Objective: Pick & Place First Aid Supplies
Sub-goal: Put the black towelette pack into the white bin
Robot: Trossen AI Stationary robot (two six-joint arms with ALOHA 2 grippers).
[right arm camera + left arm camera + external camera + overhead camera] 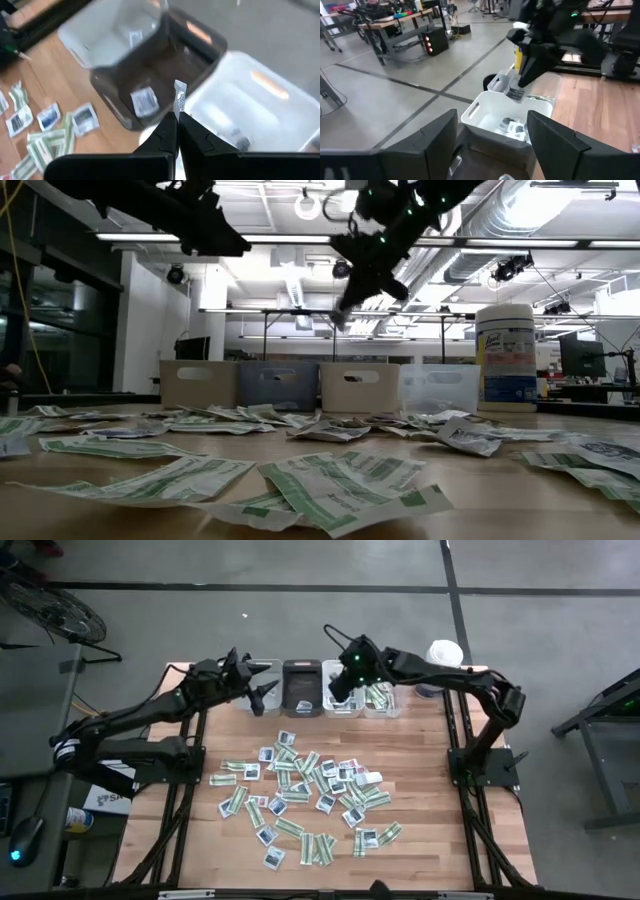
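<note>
**High view.** Shows the right end effector [341, 690] just beside the dark grey rectangular plastic bin [301, 690], over the neighbouring white plastic bin [345, 708]. Shows the left end effector [258, 692] on the grey bin's other side, nearer the desk's [420, 840] edge. Leaves the loose first aid supplies [305, 798], flat paper packets in green-and-white strips and squarish white-and-blue, scattered well apart from the grey bin toward the desk's front.

**Low view.** Hangs the right end effector [345, 312] above the bin row, clear of the grey bin [280, 385] and the white one [358, 386]. Stands a tall white round canister with a blue label [507, 356] farther along from the grey bin.

**Left wrist view.** Spreads the left fingers [437, 145] wide with nothing between them. Looks past the grey bin to the white bin [480, 112], with the right end effector [516, 90] dangling a small white packet [515, 94] directly over its opening.

**Right wrist view.** Pinches the small packet [179, 97] on edge between closed fingertips [167, 131], long axis pointing away from them. Places the white bin [260, 100] just beside the grey bin [195, 40], which holds one white-and-blue packet. Probably calls only for a release, the packet looking already above the white bin; being light paper, could flutter sideways toward the grey bin.
</note>
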